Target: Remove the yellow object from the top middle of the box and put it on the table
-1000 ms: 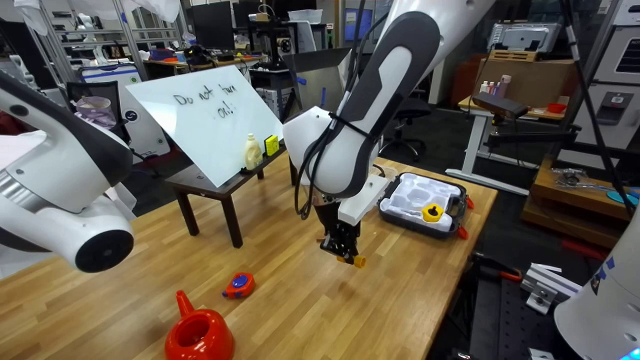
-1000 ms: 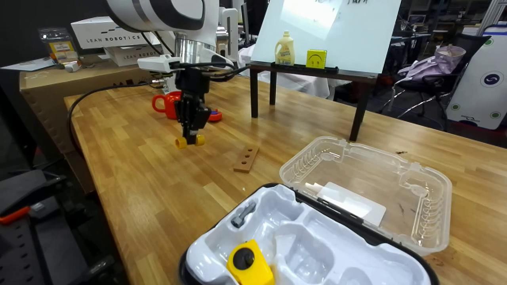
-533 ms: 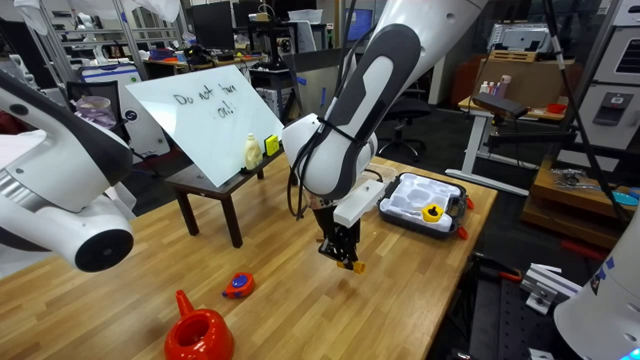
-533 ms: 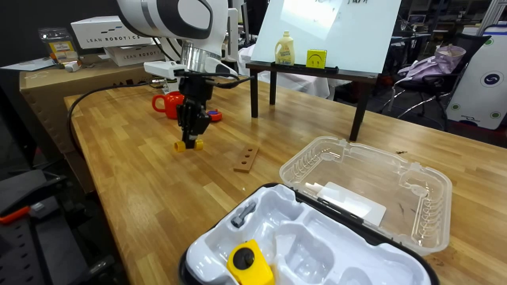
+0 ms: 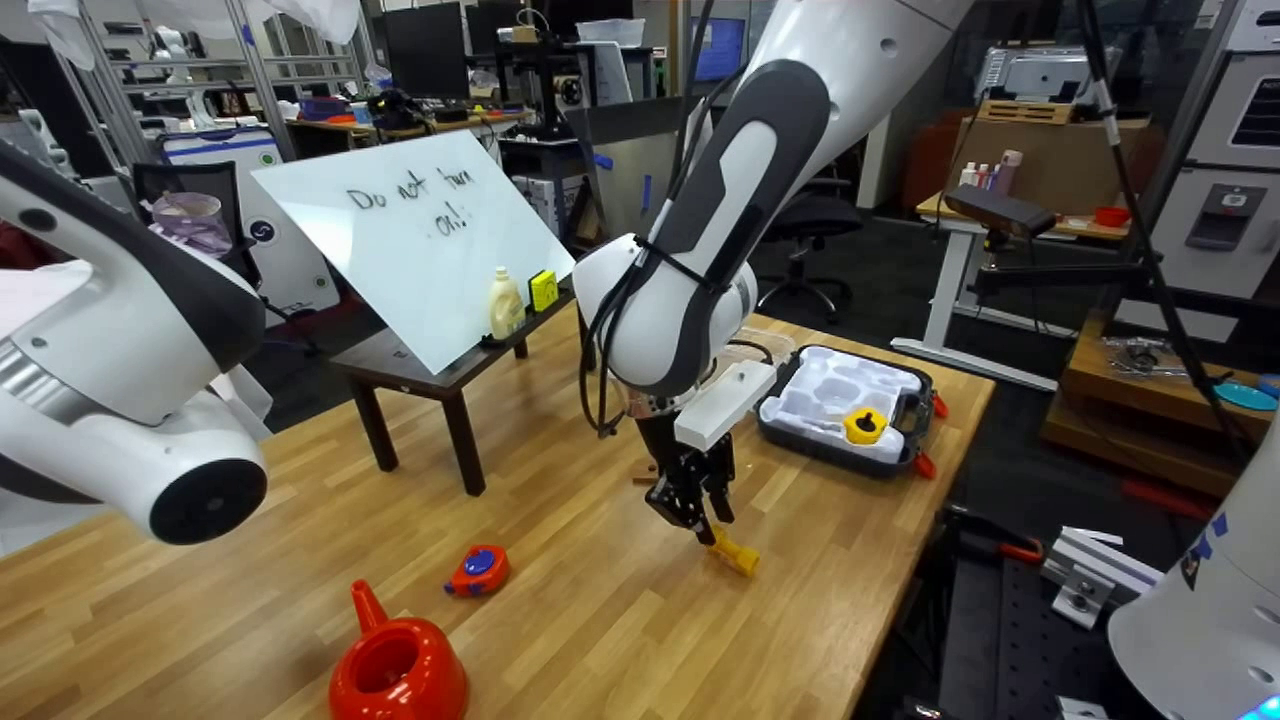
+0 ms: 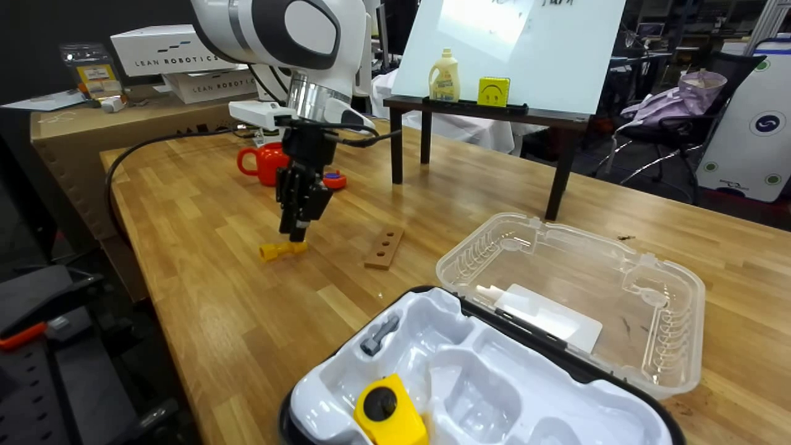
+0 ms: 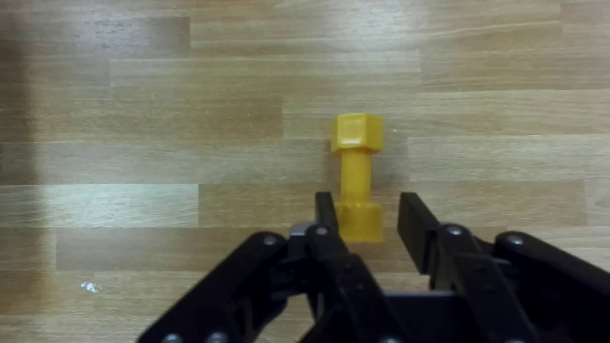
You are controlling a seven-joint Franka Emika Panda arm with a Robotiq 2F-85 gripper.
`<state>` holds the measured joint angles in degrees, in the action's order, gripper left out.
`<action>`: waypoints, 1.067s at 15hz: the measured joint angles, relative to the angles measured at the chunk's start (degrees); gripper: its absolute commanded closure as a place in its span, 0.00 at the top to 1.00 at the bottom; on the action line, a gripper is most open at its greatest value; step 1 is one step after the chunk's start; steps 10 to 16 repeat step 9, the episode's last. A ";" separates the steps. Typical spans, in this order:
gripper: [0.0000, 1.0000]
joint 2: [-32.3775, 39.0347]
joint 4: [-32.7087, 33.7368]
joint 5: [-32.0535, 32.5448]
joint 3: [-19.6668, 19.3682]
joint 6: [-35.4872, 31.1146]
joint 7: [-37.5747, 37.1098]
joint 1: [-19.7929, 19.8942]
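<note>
Well apart from the box (image 5: 825, 390), the yellow piece (image 7: 356, 176) is on or just above the counter (image 5: 600, 640), I can't tell which; my gripper (image 7: 366, 205) hangs, jaws apart, over one end. I'd rise straight, nudging nothing.

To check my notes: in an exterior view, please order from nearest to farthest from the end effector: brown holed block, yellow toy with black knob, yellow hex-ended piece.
1. Yellow hex-ended piece: just below the end effector.
2. Brown holed block: right of both, as pictured.
3. Yellow toy: foreground, in the box.
</note>
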<state>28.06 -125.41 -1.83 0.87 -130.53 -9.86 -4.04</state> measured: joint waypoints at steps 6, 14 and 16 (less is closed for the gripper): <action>0.85 -2.21 -0.84 0.07 -2.29 4.38 0.11 1.52; 0.85 -2.49 -1.11 0.07 -2.18 4.57 0.12 1.38; 0.85 -2.49 -1.11 0.07 -2.18 4.57 0.12 1.38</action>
